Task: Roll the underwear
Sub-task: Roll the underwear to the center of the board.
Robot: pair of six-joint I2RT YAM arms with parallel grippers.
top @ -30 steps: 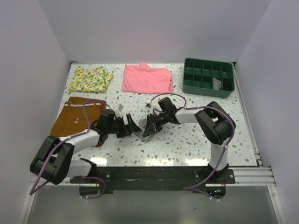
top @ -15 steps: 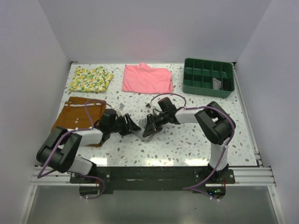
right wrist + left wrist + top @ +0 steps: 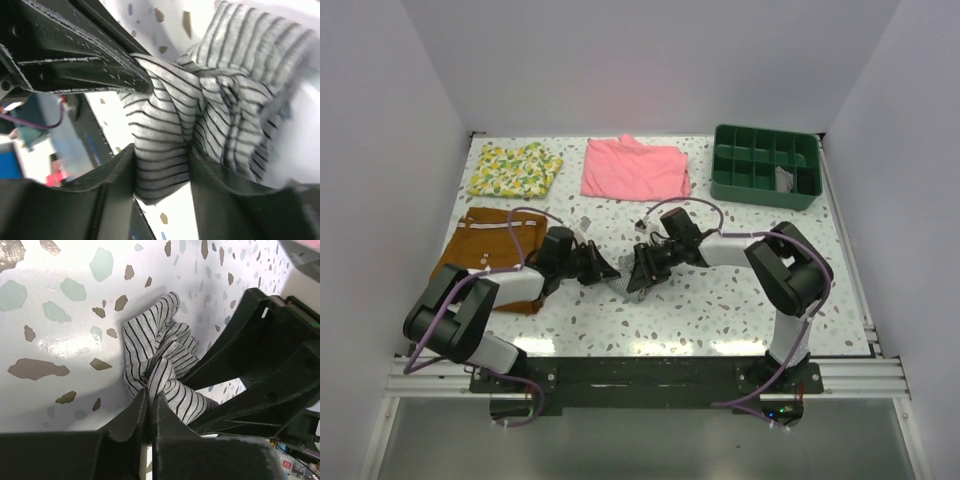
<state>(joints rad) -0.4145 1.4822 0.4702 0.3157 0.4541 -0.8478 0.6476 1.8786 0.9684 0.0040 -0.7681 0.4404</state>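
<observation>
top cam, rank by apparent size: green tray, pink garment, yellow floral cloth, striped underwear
1. green tray and pink garment: too close to rank.
2. yellow floral cloth.
3. striped underwear: bunched, only partly visible, so its true extent is unclear.

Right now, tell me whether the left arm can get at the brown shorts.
Likely not freely. The shorts lie close beside that arm, but the left gripper is shut on the underwear, which the right gripper is releasing. It would have to let go first.
</observation>
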